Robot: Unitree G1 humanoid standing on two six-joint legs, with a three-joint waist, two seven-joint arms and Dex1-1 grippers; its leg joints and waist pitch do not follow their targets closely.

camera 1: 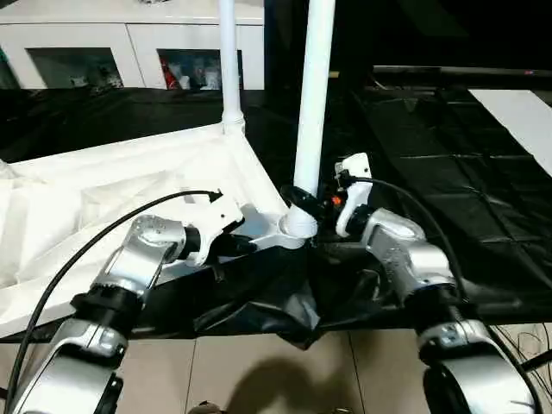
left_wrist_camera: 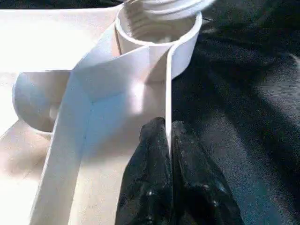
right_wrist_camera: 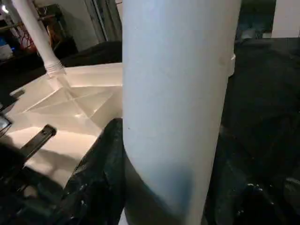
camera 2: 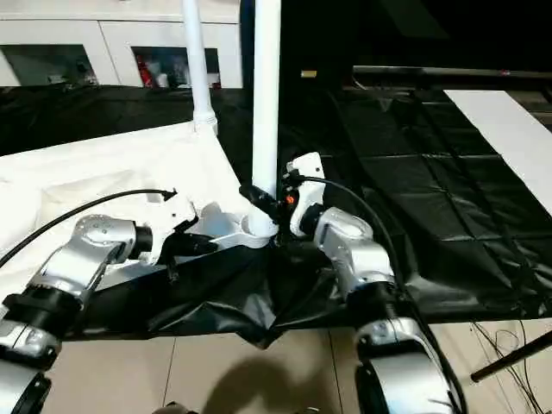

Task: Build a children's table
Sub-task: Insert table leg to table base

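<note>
Black sheet [camera 1: 448, 172] lies under the white upside-down tabletop [camera 1: 129, 181]. One leg stands up in its far corner; another is tilted over the near corner socket. Right fingers [camera 1: 316, 203] hold the near leg [camera 1: 312, 103]; left fingers [left_wrist_camera: 187, 178] pinch the tabletop's rim.

Children's table [camera 1: 172, 164]: plain white plastic throughout, unpatterned; ribbed underside white on white.
Near leg [camera 1: 312, 103]: white tube, unmarked, held tilted over the near corner socket [left_wrist_camera: 157, 28], also white.
Far leg [camera 1: 228, 60]: white tube, at the far corner.
Black sheet [camera 1: 448, 138]: glossy black, creased, under the children's table.
Left claw [left_wrist_camera: 169, 140]: black fingers; white housing, silver forearm, black cable.
Right claw [camera 1: 302, 200]: black fingers; white housing with a small orange-red spot, silver forearm.
Cabinet [camera 1: 129, 39]: white frame, dark glass doors, red and pale items behind.
Floor [camera 1: 285, 371]: pale beige tiles.
Board [camera 1: 522, 116]: white, plain, at the sheet's right edge.
</note>
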